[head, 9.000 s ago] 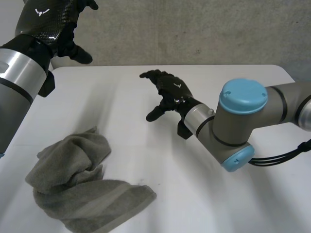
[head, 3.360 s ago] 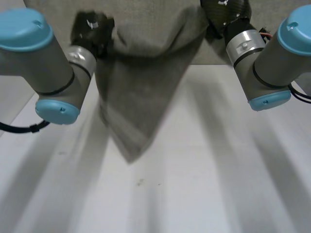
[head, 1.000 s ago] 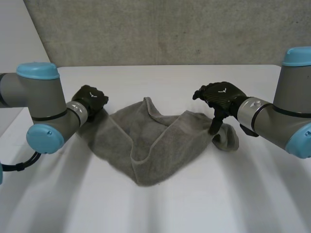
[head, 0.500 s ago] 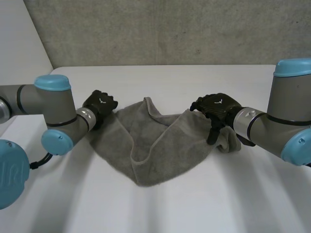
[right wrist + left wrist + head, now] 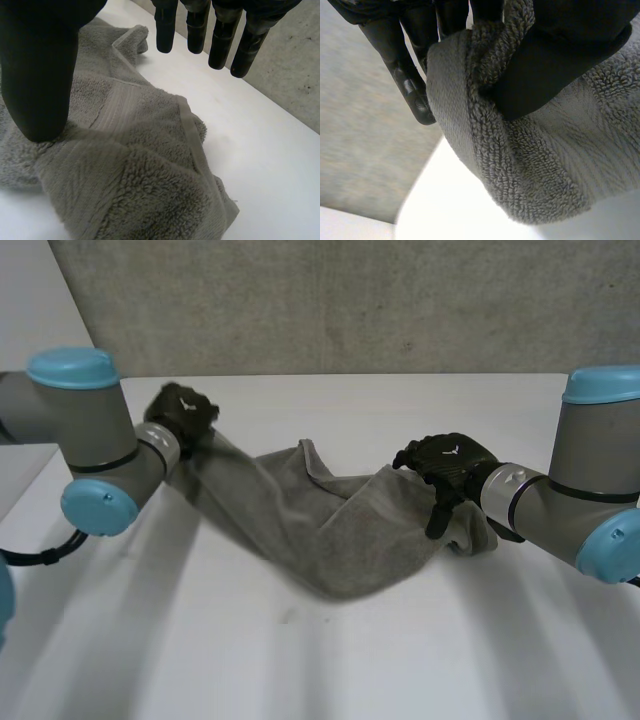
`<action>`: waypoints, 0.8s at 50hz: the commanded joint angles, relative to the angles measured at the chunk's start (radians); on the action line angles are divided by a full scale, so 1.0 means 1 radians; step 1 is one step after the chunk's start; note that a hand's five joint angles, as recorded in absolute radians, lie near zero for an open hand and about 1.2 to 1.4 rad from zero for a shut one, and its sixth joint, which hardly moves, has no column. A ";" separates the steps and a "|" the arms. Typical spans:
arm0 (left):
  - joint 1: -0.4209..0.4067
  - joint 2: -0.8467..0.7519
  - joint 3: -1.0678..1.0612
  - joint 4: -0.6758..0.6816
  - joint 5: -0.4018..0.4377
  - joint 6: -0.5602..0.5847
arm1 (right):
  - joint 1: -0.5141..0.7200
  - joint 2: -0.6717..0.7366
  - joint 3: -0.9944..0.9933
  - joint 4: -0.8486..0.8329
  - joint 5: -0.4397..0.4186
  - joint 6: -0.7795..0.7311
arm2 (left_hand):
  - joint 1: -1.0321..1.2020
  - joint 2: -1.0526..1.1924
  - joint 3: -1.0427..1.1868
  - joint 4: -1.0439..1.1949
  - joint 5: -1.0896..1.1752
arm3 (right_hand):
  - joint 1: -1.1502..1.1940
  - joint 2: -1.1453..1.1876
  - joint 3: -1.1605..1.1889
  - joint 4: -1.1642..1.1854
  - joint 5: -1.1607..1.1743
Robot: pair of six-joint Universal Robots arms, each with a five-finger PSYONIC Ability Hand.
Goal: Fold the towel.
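Left hand is gripping the towel at one end. In the left wrist view the thumb is pinching a bunched edge of the terry against the fingers, so it is closed on the cloth. That end is hanging off the table, raised at the left hand.

The grey towel is running in a slack band from the left hand down to the table, sagging mid-table with a loose fold standing up near the middle. It is ending in a bunched heap under the right hand.

Right hand is sitting over that heap with its fingers straight and spread, holding nothing. In the right wrist view its thumb tip is touching the cloth, while the fingertips are hovering clear of the towel over bare table.

Markings: a small white winged emblem is showing on the back of each hand. I cannot make out any letters in it.

Grey concrete wall is standing behind the table.
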 commanded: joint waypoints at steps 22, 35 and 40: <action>-0.030 0.638 -0.692 0.244 -0.007 -0.007 | 0.031 0.193 -0.340 0.091 -0.170 0.137 | 0.231 0.187 0.187 0.187 0.206 | 0.041 0.017 0.028 0.009 0.025; -0.026 0.779 -0.762 0.250 -0.004 -0.007 | 0.122 0.229 -0.326 0.089 -0.228 0.126 | 0.231 0.187 0.187 0.187 0.206 | 0.112 0.088 0.098 0.080 0.096; -0.015 0.784 -0.766 0.250 -0.004 -0.007 | 0.147 0.244 -0.298 0.080 -0.240 0.109 | 0.231 0.187 0.187 0.187 0.206 | 0.244 0.220 0.231 0.212 0.228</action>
